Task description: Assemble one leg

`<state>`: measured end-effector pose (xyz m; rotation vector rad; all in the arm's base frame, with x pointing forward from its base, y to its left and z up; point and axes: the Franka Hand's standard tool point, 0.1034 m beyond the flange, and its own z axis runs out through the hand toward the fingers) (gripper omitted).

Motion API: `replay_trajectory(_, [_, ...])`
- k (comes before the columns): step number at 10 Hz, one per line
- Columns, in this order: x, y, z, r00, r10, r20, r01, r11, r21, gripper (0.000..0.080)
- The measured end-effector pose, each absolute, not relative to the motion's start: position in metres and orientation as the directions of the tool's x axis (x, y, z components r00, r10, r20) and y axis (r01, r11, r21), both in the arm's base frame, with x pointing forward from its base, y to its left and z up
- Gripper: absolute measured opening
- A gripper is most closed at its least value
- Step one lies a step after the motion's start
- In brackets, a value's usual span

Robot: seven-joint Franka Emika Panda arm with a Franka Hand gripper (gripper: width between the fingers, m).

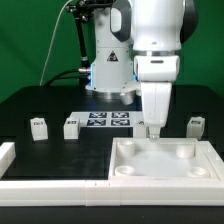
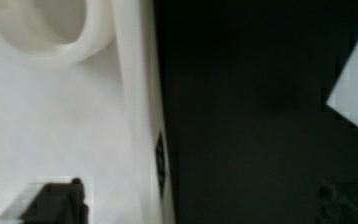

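Four legs, small white tagged blocks, stand on the black table in the exterior view: two at the left, one partly hidden behind the gripper and one at the right. The large white panel with round corner sockets lies at the front right. My gripper points straight down at the panel's back edge. In the wrist view my gripper is open and empty. One dark fingertip is over the panel and the other is over the bare table. A round socket shows on the panel.
The marker board lies in front of the robot's base. A white L-shaped rim runs along the front left. A white shape at the wrist view's border is too cropped to name.
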<state>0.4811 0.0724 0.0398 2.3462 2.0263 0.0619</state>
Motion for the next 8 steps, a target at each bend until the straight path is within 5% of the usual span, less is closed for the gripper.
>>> replay_trajectory(2, [0.4697,0.0703,0.0561,0.187,0.982,0.001,0.98,-0.186,0.067,0.0649])
replay_trajectory(5, [0.4692,0.07,0.0532,0.198,0.98,0.001,0.978,-0.197,0.062,0.0649])
replay_trajectory(8, [0.4691,0.0706,0.0532,0.45,0.893,0.021,0.891,-0.451,0.055,0.0649])
